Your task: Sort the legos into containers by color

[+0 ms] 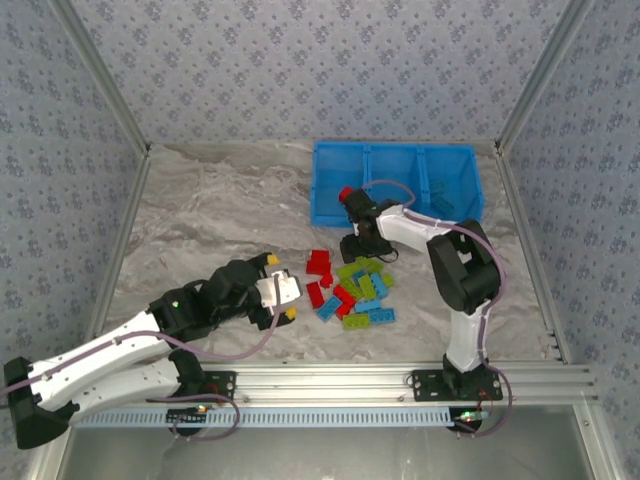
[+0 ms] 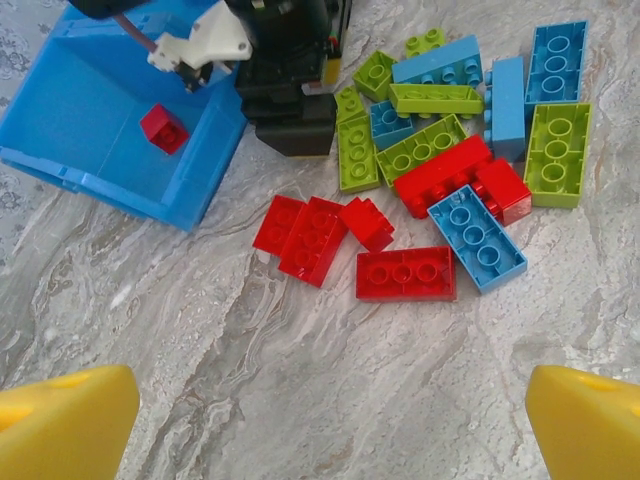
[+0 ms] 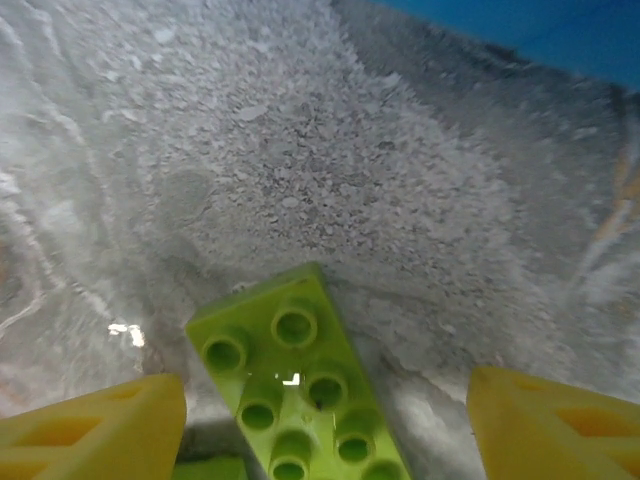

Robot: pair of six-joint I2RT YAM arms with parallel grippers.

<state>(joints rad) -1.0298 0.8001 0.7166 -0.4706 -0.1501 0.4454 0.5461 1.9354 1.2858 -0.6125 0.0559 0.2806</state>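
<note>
The legos [image 1: 350, 290] lie in a loose pile of red, lime green and light blue bricks at mid-table. My left gripper [image 1: 281, 287] stands open just left of the pile. In its wrist view the left gripper [image 2: 325, 430] has bare table between its yellow fingers, with a red brick [image 2: 405, 272] and a light blue brick [image 2: 477, 237] ahead. My right gripper [image 1: 362, 250] sits low at the pile's far edge. It is open [image 3: 325, 430], with a lime green brick [image 3: 300, 390] lying between its fingers, untouched. The blue bin [image 1: 390, 215] holds one red brick [image 2: 163, 127] in its left compartment.
The bin stands at the back right, close behind the right gripper, and its wall [image 3: 560, 30] shows ahead in the right wrist view. Metal frame posts [image 1: 130, 230] and patterned walls enclose the table. Open marble surface lies left of the pile and bin.
</note>
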